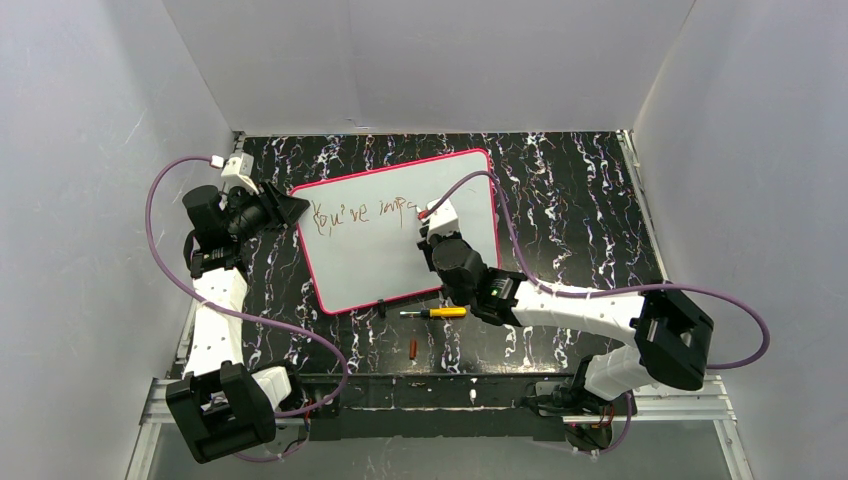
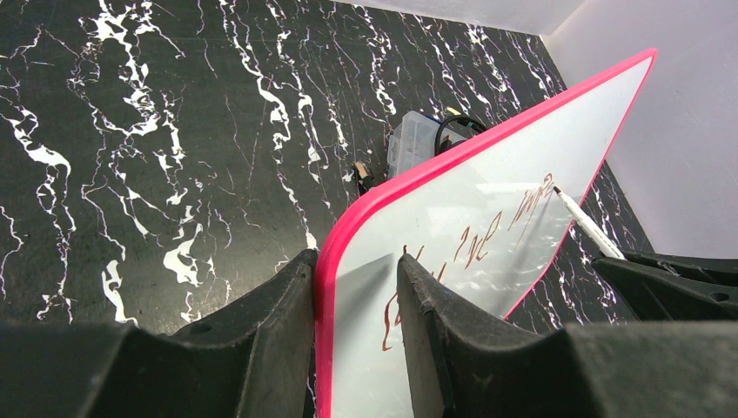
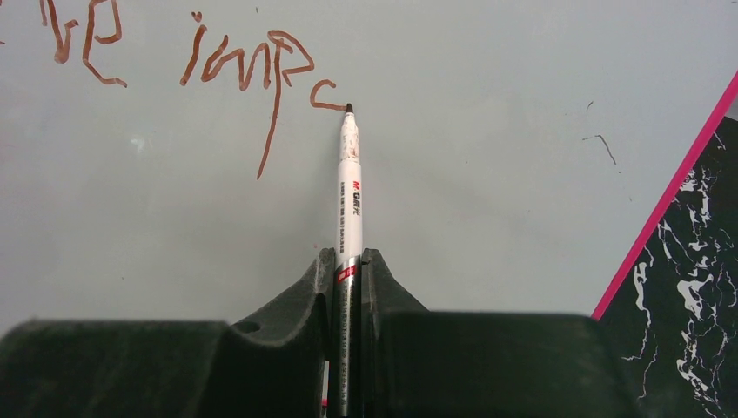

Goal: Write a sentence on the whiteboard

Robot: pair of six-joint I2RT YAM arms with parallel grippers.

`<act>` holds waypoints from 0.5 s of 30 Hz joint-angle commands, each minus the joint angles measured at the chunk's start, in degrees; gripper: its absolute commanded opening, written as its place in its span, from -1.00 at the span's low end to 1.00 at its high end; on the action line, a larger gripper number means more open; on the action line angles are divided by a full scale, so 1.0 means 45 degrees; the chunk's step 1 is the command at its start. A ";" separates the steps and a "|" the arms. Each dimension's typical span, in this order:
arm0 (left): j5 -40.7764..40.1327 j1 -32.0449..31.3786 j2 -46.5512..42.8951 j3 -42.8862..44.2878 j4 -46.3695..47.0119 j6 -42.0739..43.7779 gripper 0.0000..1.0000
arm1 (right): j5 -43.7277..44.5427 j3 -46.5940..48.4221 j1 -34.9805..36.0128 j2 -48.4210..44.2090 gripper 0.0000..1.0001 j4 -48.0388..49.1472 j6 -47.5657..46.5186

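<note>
Right hand [image 3: 348,266] is closed almost all the way, its two fingers pinching a white marker [image 3: 350,192] by the barrel, so the shaft runs straight out ahead of it. The marker's dark tip touches the whiteboard [image 3: 487,200] at the end of a small curved stroke. That stroke is the last mark of the sentence [image 3: 248,65], thin reddish-brown lettering that runs off to this hand's left. From above it seems to read "You've imp", though the letters are small and I would not swear to them. Off to the hand's right, the board's pink rim cuts across the black, white-veined worktop [image 1: 580,200].

Left hand [image 2: 357,279] is partly closed on the board's corner at the start of the writing. One finger sits outside the pink rim and the other presses on the white face, with the rim between them. From this hand the lettering runs away across the board to the marker tip at the far end.

Behind the right hand, a small black clip [image 1: 381,308] sits on the board's near rim. Just off that edge a yellow-handled tool [image 1: 437,312] lies on the worktop, and a small red piece [image 1: 413,348] lies nearer the arms' bases.
</note>
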 commanded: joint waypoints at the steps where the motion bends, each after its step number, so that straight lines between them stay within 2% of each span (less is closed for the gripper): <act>1: 0.0526 -0.0080 -0.0351 0.0039 0.0081 0.0000 -0.27 | 0.0031 0.0510 -0.0048 0.0172 -0.97 0.0673 -0.0236; 9: 0.0505 -0.0068 -0.0374 0.0000 0.0074 0.0029 -0.27 | -0.0471 0.0202 -0.0044 -0.0217 -0.97 0.0679 -0.0271; 15: 0.0486 -0.0079 -0.0378 -0.0010 0.0074 0.0040 -0.27 | -0.0313 -0.0133 -0.0072 -0.1510 -0.97 0.0684 -0.0114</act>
